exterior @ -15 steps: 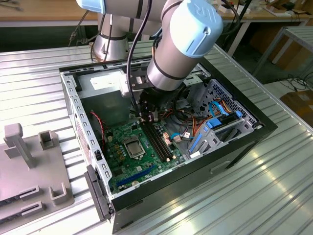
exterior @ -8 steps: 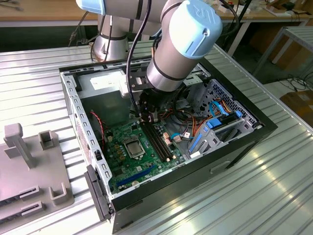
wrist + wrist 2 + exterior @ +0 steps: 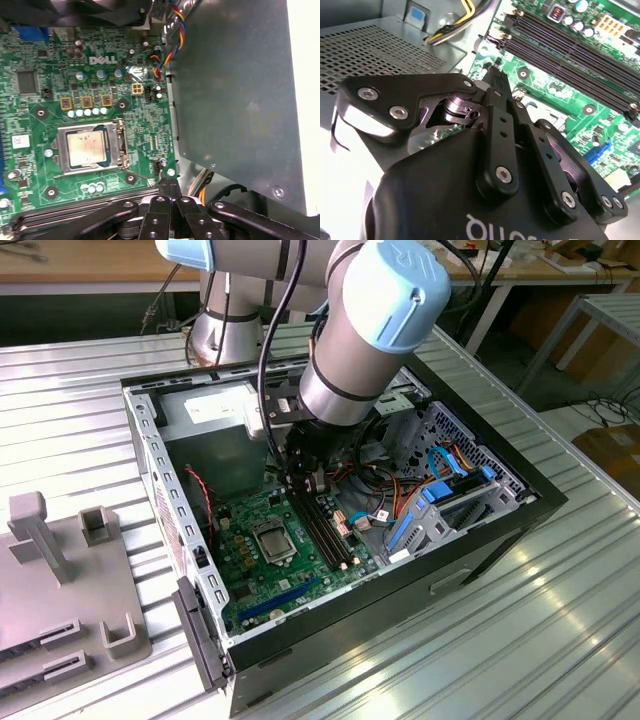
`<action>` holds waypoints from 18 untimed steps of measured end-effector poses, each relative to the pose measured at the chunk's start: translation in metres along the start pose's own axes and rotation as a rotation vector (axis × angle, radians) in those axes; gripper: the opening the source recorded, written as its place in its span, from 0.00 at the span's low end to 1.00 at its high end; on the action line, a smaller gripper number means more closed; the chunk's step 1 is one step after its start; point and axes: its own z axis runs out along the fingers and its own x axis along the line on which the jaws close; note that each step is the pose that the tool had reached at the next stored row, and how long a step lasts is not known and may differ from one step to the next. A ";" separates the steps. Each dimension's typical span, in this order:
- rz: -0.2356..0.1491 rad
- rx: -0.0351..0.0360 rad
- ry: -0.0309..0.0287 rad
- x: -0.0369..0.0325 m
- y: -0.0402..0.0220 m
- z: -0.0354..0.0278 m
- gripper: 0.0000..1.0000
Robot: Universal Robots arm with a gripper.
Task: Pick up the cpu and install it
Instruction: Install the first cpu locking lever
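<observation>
Grey fixture block (image 3: 60, 580): at the exterior view's left, on the ribbed metal table (image 3: 560, 620).

Open computer case (image 3: 500, 530): centre, green motherboard (image 3: 290, 570) on its floor.

Socket (image 3: 273, 540): metal-framed, on the board. The cpu (image 3: 86, 148) lies seated inside it, silvery face up.

Gripper (image 3: 170, 187): over the dark memory slots (image 3: 325, 530), at about 1 o'clock from the socket in the exterior view. Fingers pressed together, apparently pinching nothing; tips partly hidden.

Blue drive bracket (image 3: 440, 505): exterior view's right.
</observation>
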 end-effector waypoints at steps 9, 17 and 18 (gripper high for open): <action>0.003 0.0054 0.0713 0.0000 -0.0001 -0.0001 0.11; 0.003 0.0061 0.0782 0.0011 0.0122 0.0003 0.11; 0.004 0.0061 0.0781 0.0011 0.0125 0.0004 0.11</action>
